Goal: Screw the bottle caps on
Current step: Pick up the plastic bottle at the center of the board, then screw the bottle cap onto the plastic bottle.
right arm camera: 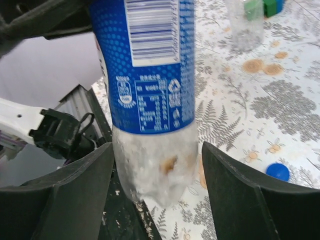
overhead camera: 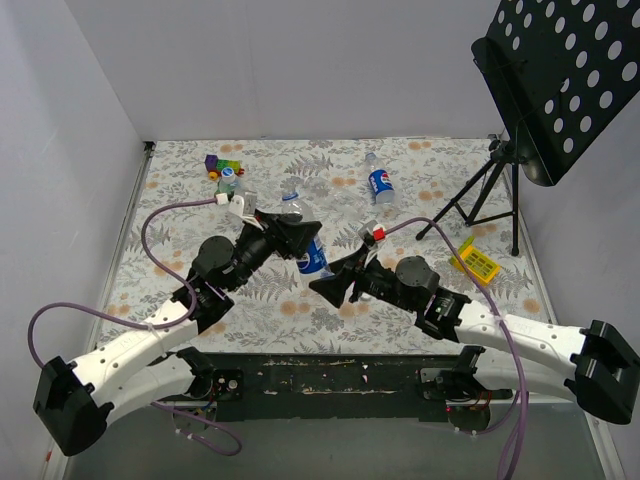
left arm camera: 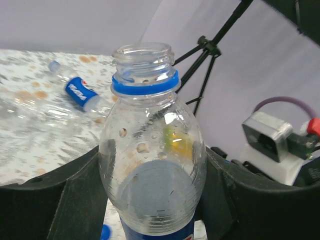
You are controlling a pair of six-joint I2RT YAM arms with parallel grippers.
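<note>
My left gripper [overhead camera: 298, 238] is shut on a clear Pepsi bottle [overhead camera: 312, 256] and holds it above the table. In the left wrist view the bottle [left arm camera: 150, 145] sits between my gripper [left arm camera: 152, 200]'s black fingers [left arm camera: 55, 210], its open neck with a blue ring bare of any cap. My right gripper [overhead camera: 325, 284] is open around the bottle's lower end [right arm camera: 152, 165]; in its wrist view the gripper [right arm camera: 157, 200] has a gap on the right side. A blue cap [right arm camera: 277, 171] lies on the table; it also shows in the left wrist view [left arm camera: 105, 231].
A second Pepsi bottle [overhead camera: 380, 184] lies at the back, also in the left wrist view [left arm camera: 77, 91]. Clear bottles [overhead camera: 291, 197] and toy blocks [overhead camera: 222, 165] lie at the back left. A music stand tripod [overhead camera: 485, 190] and a yellow object [overhead camera: 476, 263] stand right.
</note>
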